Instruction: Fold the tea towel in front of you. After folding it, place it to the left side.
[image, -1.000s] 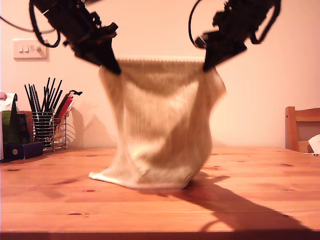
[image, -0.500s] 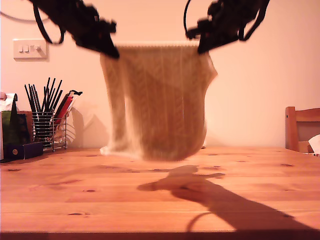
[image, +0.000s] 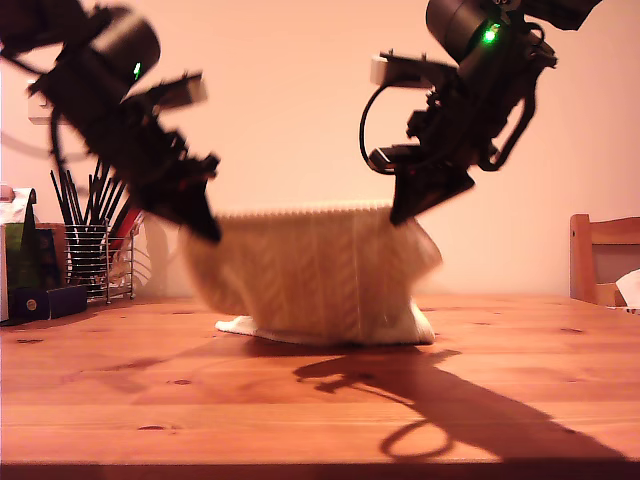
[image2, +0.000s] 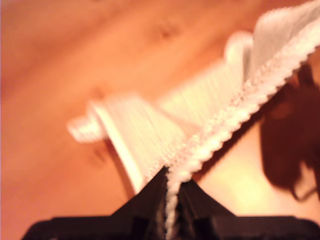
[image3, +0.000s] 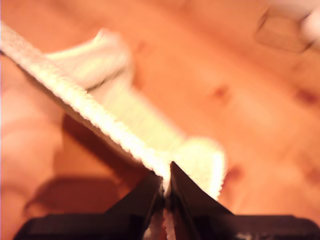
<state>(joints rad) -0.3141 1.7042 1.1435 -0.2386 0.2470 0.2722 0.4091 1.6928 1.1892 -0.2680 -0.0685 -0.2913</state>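
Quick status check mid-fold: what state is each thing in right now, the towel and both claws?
Tea towel: hanging by its top hem between both claws, bottom edge resting on the table.
My first claw: shut on the towel's corded hem.
My second claw: shut on the hem at the other corner.
Pen holder: upright, full.

Wooden table (image: 520, 340) — tea towel's (image: 320, 270) lower edge and wire pen holder (image: 98, 262) rest on it.
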